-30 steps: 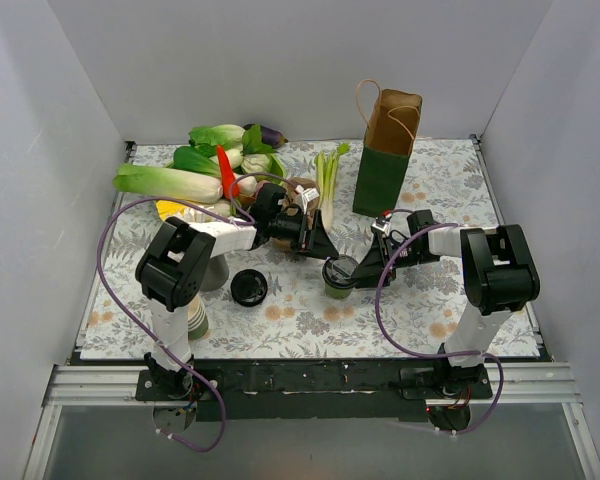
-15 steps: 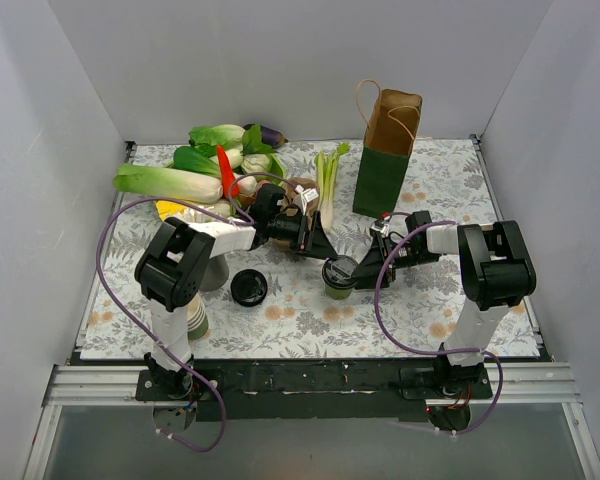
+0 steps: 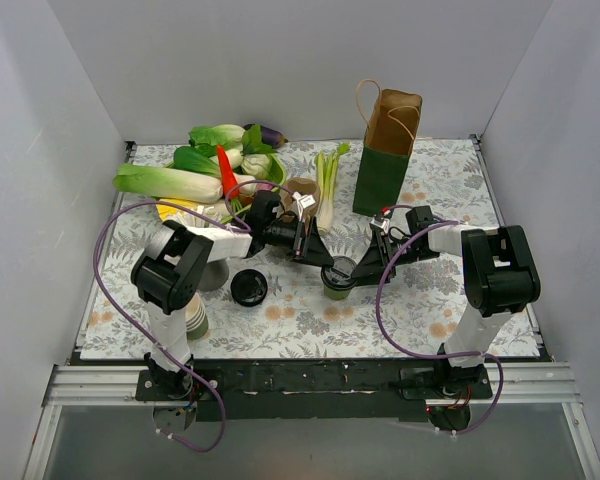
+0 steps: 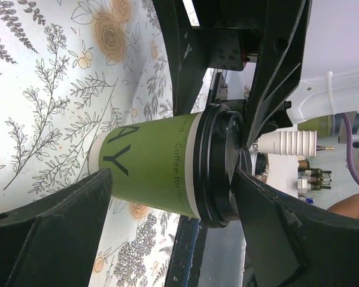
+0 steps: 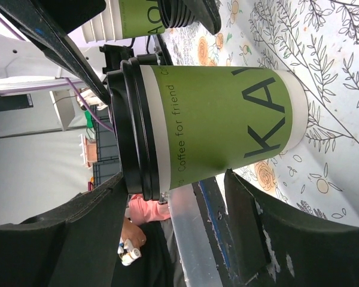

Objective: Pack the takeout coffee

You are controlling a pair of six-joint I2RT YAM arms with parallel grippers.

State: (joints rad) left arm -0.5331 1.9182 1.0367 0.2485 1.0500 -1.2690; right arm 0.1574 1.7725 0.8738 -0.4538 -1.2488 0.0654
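The takeout coffee is a green paper cup with a black lid, standing upright mid-table. It fills the left wrist view and the right wrist view. My left gripper reaches in from the upper left. It is open, turned on its side, with one finger low by the cup's base and one up by the lid. My right gripper is against the cup's right side, also open and turned on its side. Neither is closed on the cup.
A green-and-brown paper bag stands open behind the right arm. Vegetables and leek stalks lie at the back left. A loose black lid, a grey cup and a stack of green cups are near the left arm.
My left gripper has moved only slightly. The right gripper and the cup have stayed almost still.
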